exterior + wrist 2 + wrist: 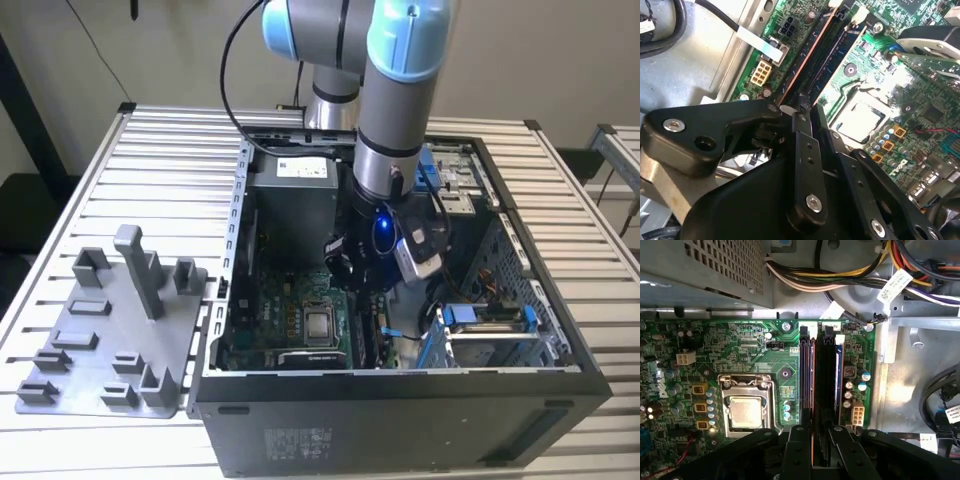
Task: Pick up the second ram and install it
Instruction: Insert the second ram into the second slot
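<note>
The second ram [808, 375] is a long thin stick seen edge-on with a reddish lower edge, standing along the slots of the green motherboard [730, 340]. My gripper [814, 432] is at one end of the stick, its black fingers [799, 450] closed close around it. In the second wrist view the ram [812, 55] runs away from the gripper [807, 107] beside the black slots [832, 50]. I cannot tell whether the stick is seated in its slot. In the exterior view the gripper [372, 270] is deep inside the open computer case [400, 400].
A processor socket [745, 410] lies beside the slots. The power supply [700, 270] and a cable bundle [840, 275] sit beyond them. A drive cage [490, 330] fills the case's side on the exterior view's right. A grey tray with upright posts [100, 340] lies outside on the slatted table.
</note>
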You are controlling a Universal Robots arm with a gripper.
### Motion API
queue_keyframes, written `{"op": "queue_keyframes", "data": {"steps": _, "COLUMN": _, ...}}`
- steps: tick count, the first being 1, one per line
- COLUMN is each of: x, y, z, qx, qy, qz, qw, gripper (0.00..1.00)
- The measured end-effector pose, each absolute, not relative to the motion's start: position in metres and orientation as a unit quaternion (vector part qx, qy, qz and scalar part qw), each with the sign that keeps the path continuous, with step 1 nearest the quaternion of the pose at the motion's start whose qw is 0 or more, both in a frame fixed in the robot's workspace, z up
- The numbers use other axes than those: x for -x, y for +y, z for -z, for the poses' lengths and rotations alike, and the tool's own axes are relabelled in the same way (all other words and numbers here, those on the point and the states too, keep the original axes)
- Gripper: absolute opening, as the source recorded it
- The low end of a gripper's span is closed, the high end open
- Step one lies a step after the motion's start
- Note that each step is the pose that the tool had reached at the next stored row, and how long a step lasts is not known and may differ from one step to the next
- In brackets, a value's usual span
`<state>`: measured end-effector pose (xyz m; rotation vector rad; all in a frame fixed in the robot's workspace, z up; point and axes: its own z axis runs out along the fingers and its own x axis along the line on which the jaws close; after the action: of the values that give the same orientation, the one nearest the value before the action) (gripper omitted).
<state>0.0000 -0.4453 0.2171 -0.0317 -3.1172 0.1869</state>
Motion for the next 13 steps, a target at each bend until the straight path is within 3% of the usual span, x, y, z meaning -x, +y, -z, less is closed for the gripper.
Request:
{"op": "queue_keyframes", "data": {"steps": 8, "x": 0.000, "y": -0.445, "z": -0.246, "qx": 0.011, "qy": -0.998, "qz": -0.058, "qw": 0.009, "gripper": 0.22}}
{"op": "queue_keyframes", "data": {"steps": 13, "x": 0.000, "y": -0.445, "z": -0.248, "qx": 0.011, "qy": -0.998, "qz": -0.056, "qw": 0.009, "gripper": 0.20}}
